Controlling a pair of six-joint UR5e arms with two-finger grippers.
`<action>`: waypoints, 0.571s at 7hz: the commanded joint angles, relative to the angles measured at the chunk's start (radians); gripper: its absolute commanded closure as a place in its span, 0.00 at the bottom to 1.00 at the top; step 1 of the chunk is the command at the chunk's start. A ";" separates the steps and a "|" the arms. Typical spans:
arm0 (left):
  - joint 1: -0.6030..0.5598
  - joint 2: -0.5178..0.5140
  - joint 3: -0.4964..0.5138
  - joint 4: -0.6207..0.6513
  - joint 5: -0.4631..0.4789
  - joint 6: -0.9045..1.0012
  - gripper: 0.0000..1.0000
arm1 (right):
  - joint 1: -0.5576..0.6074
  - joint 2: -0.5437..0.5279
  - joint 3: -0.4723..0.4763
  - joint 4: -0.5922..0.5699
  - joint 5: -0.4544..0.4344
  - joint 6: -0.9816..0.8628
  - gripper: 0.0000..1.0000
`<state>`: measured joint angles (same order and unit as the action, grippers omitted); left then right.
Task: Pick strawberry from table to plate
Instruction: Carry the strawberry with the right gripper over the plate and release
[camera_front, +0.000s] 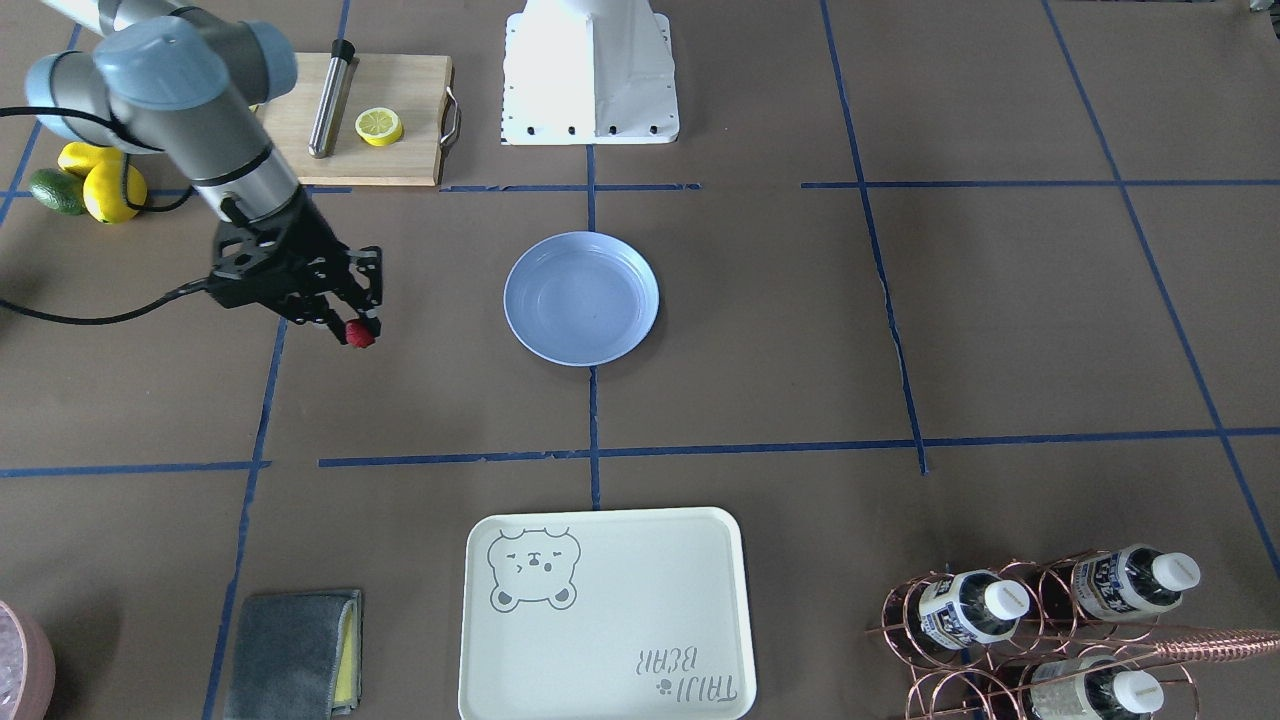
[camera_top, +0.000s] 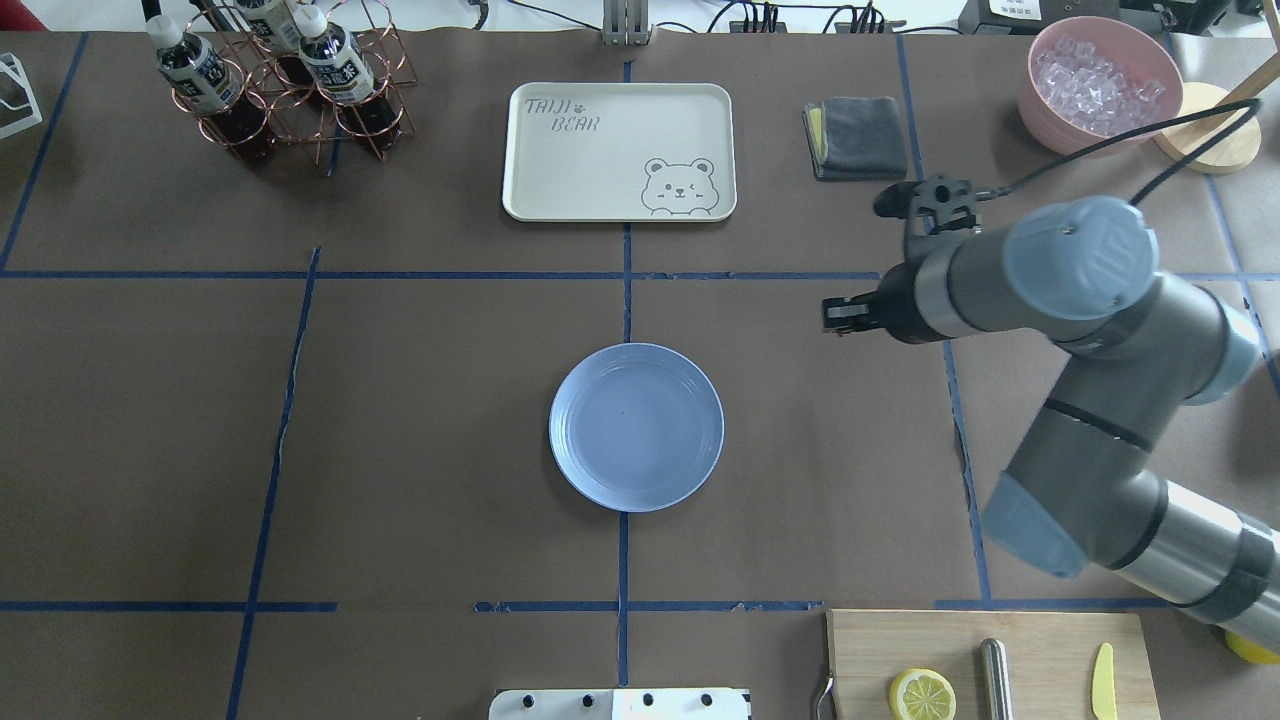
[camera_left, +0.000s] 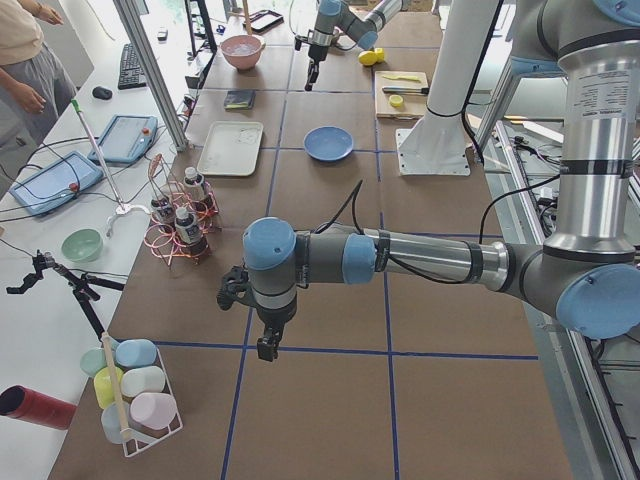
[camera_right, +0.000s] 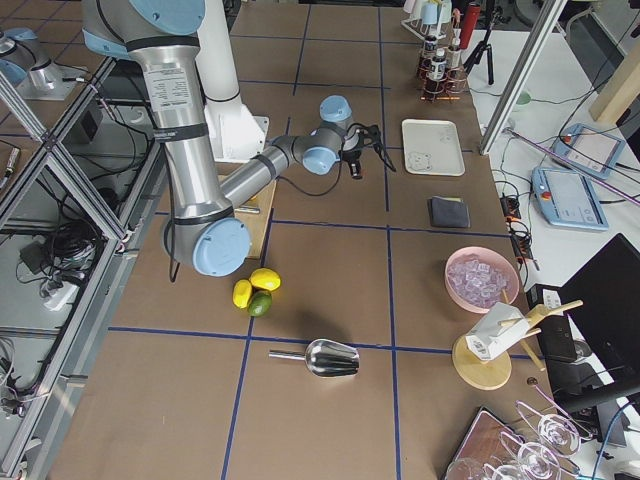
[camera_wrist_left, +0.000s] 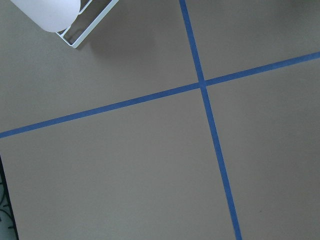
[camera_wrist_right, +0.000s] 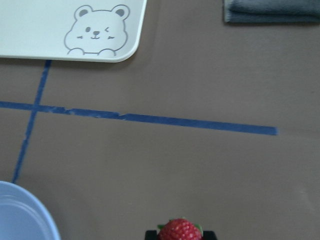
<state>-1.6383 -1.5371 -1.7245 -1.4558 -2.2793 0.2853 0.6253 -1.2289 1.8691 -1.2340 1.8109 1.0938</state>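
While the right claw (camera_front: 355, 330) is pinching the strawberry (camera_front: 361, 334) between its fingertips, closed down to the berry's width, the front-facing view is showing it hanging over bare tabletop (camera_front: 900, 330). The plate (camera_front: 581, 298) is lying well apart toward that view's right, which is the robot's own left, and nothing is standing between them. From overhead, the right claw (camera_top: 836, 314) is pointing toward the plate (camera_top: 636, 427), which is sitting to its left and somewhat nearer the robot, though the berry is hidden there. From the table's left end, the left claw (camera_left: 265, 345) is hanging over a near stretch of tabletop, well away from the plate (camera_left: 328, 143). Whether it is open I cannot tell, as its own wrist camera is showing only brown surface and blue tape (camera_wrist_left: 205, 85). From the right wrist, the strawberry (camera_wrist_right: 180, 231) is sitting at the bottom edge between the dark finger ends, and the plate (camera_wrist_right: 25, 215) is peeking in at the lower left corner. The carry is, in my judgement, calling for a sideways sweep to the robot's left before letting go.
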 joint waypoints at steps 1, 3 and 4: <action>0.000 0.000 0.000 0.000 -0.017 0.000 0.00 | -0.184 0.286 -0.121 -0.218 -0.170 0.143 1.00; -0.002 0.000 0.003 0.000 -0.017 0.000 0.00 | -0.246 0.384 -0.272 -0.219 -0.223 0.169 1.00; 0.000 0.000 0.009 0.000 -0.017 0.001 0.00 | -0.271 0.381 -0.281 -0.220 -0.241 0.169 1.00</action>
<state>-1.6388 -1.5371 -1.7204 -1.4557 -2.2961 0.2857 0.3924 -0.8664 1.6229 -1.4486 1.5946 1.2538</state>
